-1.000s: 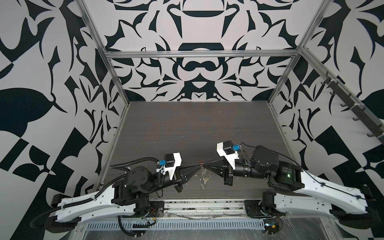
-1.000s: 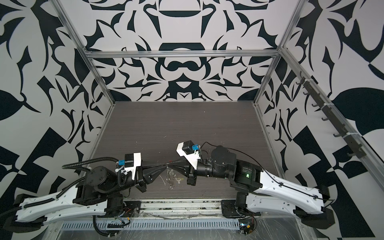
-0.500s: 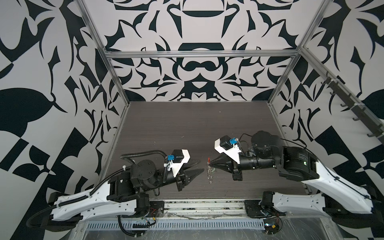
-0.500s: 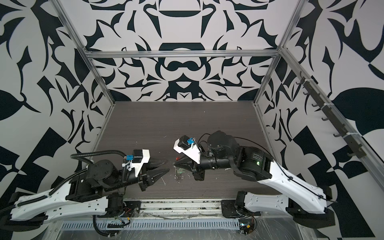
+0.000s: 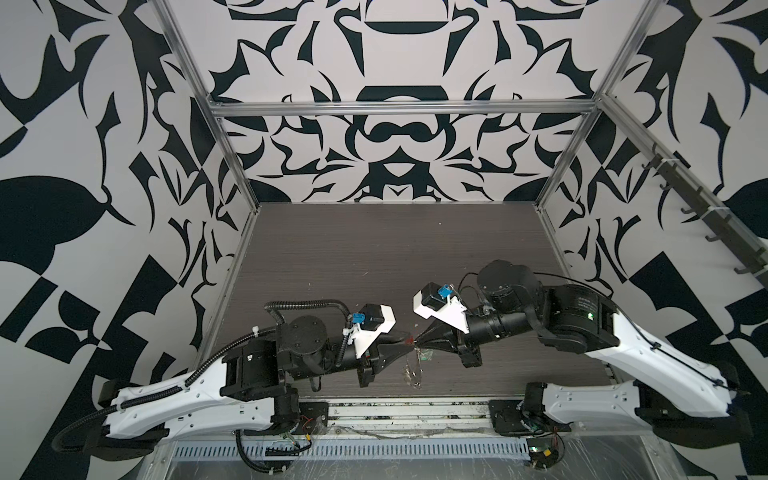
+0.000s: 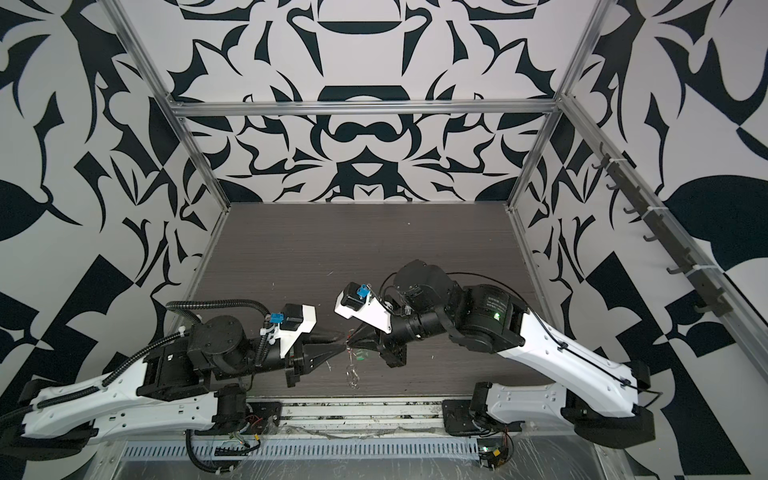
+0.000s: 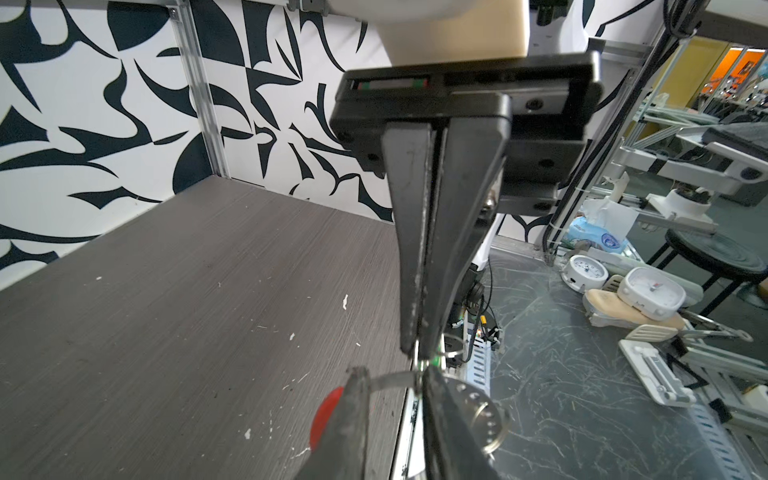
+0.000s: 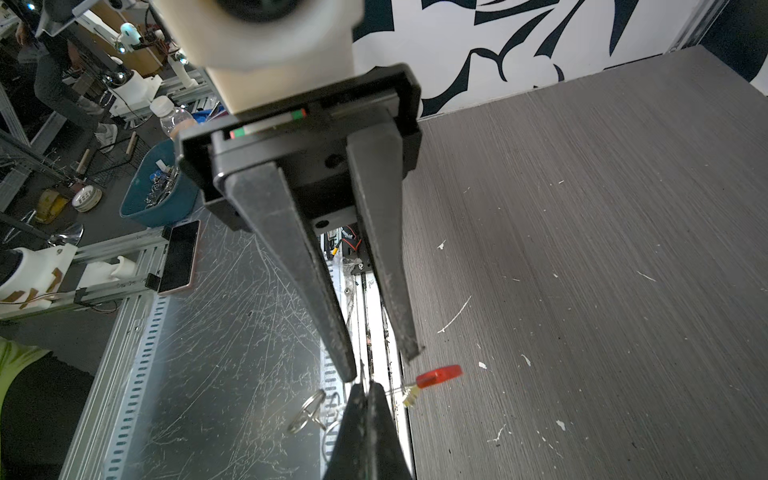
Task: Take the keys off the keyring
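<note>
In the right wrist view, the right claw is seen clamped shut on the large thin grey wire keyring beside its curved red plastic sleeve, so that the hoop is held clear above the dark wood-grain table. The left claw is held with jaws parted around the wire, gripping nothing, presumably so a key can be worked off. The small silver metal keys are seen dangling from the hoop.

1. Far half of the worktop lies bare and open.
2. Near centre, left gripper and right gripper meet tip to tip, blocking passage.
3. Keyring spans their tips; keys hang just below.
</note>
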You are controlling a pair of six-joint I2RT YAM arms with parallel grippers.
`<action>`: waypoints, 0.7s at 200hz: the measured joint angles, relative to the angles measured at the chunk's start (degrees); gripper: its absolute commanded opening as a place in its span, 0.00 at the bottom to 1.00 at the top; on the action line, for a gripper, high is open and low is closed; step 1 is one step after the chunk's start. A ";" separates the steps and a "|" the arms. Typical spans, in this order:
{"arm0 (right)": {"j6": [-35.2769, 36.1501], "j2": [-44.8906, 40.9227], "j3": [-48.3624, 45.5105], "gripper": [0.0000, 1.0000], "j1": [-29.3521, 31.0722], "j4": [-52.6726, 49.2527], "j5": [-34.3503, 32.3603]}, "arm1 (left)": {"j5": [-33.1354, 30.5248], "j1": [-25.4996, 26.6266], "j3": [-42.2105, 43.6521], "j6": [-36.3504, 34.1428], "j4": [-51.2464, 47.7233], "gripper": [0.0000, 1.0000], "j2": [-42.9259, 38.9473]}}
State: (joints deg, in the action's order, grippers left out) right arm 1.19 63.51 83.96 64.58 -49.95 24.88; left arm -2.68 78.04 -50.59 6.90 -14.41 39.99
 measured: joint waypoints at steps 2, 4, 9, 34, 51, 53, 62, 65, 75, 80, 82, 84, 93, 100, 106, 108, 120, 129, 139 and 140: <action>0.02 0.04 0.07 0.00 0.00 0.00 0.00 | 0.04 0.00 -0.02 0.13 0.00 0.17 0.07; 0.04 0.07 0.11 0.00 0.00 0.00 -0.02 | 0.20 0.00 -0.02 -0.09 0.00 0.16 0.13; 0.09 0.11 0.22 0.00 0.00 0.02 -0.02 | 0.37 -0.02 -0.07 0.17 0.00 0.14 0.22; 0.11 0.37 0.42 0.00 -0.02 0.02 -0.09 | 1.27 -0.04 -0.09 0.35 0.02 0.06 0.66; 0.44 0.33 0.42 0.00 -0.02 0.04 -0.13 | 1.68 -0.11 -0.09 0.35 0.15 0.00 0.66; 0.46 0.33 0.42 0.00 -0.02 0.07 -0.13 | 1.70 -0.11 -0.09 0.79 0.17 0.00 0.61; 0.50 0.33 0.42 0.00 -0.02 0.09 -0.13 | 1.90 -0.15 -0.09 0.76 0.24 0.00 0.61; 0.50 0.33 0.42 0.00 -0.02 0.09 -0.13 | 1.90 -0.15 -0.09 0.79 0.24 0.00 0.61; 0.52 0.33 0.42 0.00 -0.02 0.09 -0.13 | 1.95 -0.15 -0.07 0.81 0.33 0.00 0.63; 0.50 0.31 0.42 0.00 -0.02 0.09 -0.13 | 1.90 -0.15 -0.07 0.81 0.39 0.00 0.63; 0.50 0.31 0.42 0.00 -0.02 0.11 -0.15 | 1.88 -0.15 -0.07 0.83 0.44 0.00 0.63; 0.50 0.31 0.42 0.00 -0.02 0.13 -0.15 | 1.86 -0.15 -0.07 0.85 0.46 0.00 0.63; 0.46 0.28 0.42 0.04 -0.02 0.33 -0.39 | 1.44 -0.15 -0.07 0.98 0.59 0.00 0.72; 0.28 0.17 0.37 0.14 -0.02 0.57 -0.94 | 0.85 -0.15 -0.02 1.14 0.79 0.00 0.79; -0.02 -0.09 0.15 0.23 -0.04 1.20 -1.60 | 0.07 -0.15 0.04 1.18 1.20 0.00 0.83; -0.13 -0.15 0.07 0.25 -0.04 1.38 -1.73 | -0.28 -0.15 0.09 1.20 1.40 0.00 0.85; -1.14 -1.40 -1.66 0.36 -0.11 4.35 -3.15 | -2.23 -0.15 0.59 1.22 2.84 0.00 0.79; -2.58 -2.89 -3.61 0.40 -0.11 6.71 -4.15 | -3.85 -0.15 1.33 1.25 4.15 0.00 0.63; -2.89 -4.98 -6.23 0.44 -0.11 9.33 -5.51 | -5.44 -0.15 2.58 1.25 5.33 0.00 0.11; -2.95 -5.14 -6.43 0.45 -0.11 9.55 -5.62 | -5.55 -0.15 2.67 1.27 5.38 0.00 0.07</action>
State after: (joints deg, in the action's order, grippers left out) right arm -1.76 58.37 77.54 64.47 -40.40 19.27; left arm -8.23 77.89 -47.92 8.16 -9.04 40.05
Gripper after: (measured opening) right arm 0.394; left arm 0.046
